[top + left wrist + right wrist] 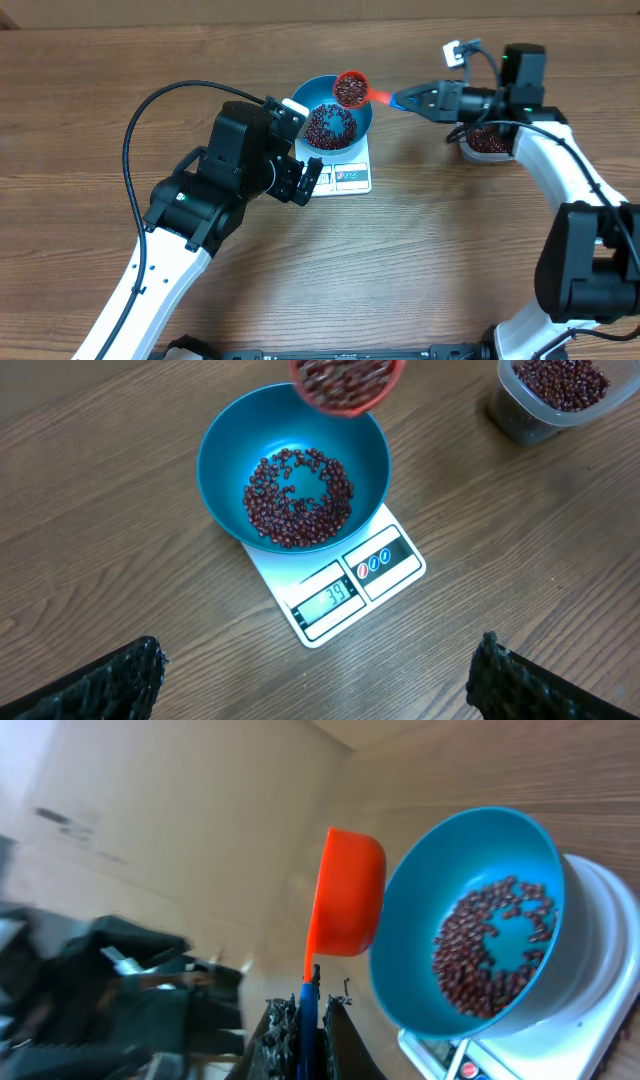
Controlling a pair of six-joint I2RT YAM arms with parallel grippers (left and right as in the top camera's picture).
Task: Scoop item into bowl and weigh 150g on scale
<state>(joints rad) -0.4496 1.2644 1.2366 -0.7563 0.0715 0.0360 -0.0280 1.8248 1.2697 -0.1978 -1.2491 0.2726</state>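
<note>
Hovering at the bowl [225,455] rim, the scoop [345,382] seems clear.

the orange scoop [351,89] hung over the far rim of the bowl [225,455], and the right gripper [405,100] and its arm barred the way in from the right. the left gripper [305,182] stood just beside the scale [345,600] on its left. the tub [515,420] sat under the right arm. the table [420,260] in front of the scale lay free, as did the bowl's near half from above.
</note>
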